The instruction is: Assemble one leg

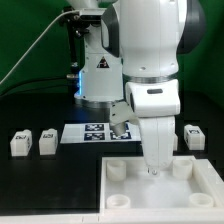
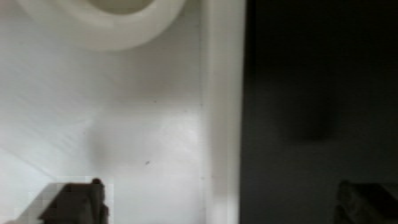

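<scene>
Two white legs (image 1: pixel 20 143) (image 1: pixel 47 141) with black-and-white tags stand on the black table at the exterior view's left. A third leg (image 1: pixel 194 136) stands at the right. Another tagged white block (image 1: pixel 121 120) shows partly behind the arm. My gripper (image 1: pixel 152 168) hangs low over the far edge of the large white panel (image 1: pixel 160 195), between two of its corner sockets. In the wrist view the gripper (image 2: pixel 221 205) is open and empty. Its dark fingertips (image 2: pixel 75 200) stand wide apart across the panel's edge (image 2: pixel 160 120), with a round socket (image 2: pixel 116 15) ahead.
The marker board (image 1: pixel 92 131) lies on the table behind the panel, left of the arm. The robot's base and a black stand with cables (image 1: pixel 85 60) fill the back. Black table (image 2: pixel 320 100) shows beside the panel's edge.
</scene>
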`<state>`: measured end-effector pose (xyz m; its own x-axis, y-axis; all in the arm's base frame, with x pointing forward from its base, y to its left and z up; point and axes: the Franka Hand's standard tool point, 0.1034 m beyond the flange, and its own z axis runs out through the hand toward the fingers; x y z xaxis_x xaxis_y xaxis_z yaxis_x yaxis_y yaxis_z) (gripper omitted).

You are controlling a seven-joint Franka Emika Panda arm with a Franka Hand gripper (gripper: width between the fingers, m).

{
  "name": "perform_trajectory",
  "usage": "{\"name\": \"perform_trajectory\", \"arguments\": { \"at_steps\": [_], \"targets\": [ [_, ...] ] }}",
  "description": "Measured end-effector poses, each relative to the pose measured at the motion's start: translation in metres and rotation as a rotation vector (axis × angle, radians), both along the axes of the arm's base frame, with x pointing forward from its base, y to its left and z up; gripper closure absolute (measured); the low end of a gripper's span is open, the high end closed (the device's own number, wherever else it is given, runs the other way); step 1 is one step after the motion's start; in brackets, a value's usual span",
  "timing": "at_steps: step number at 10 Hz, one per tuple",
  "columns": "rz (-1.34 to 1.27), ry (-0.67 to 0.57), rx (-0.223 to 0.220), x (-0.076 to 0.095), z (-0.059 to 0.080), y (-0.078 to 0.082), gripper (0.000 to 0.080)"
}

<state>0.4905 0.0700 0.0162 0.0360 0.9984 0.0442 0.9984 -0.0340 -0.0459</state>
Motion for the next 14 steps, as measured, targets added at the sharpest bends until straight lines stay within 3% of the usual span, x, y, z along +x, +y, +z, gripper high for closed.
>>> {"name": "perform_trajectory", "arguments": {
  "at_steps": [3,6,10,14],
  "targets": [
    [-0.248,-0.031,-0.015,-0.005,0.034,0.025,0.0151],
    [-0.589,-0.028,-0.015,-0.014,0.046,0.055,0.0151],
    [-0.991,0.008,-0.008,-0.019,0.043,0.062,0.0151],
    [-1.475,0.061,-0.010,-0.051,0.037,0.114,0.0151]
  ]
}}
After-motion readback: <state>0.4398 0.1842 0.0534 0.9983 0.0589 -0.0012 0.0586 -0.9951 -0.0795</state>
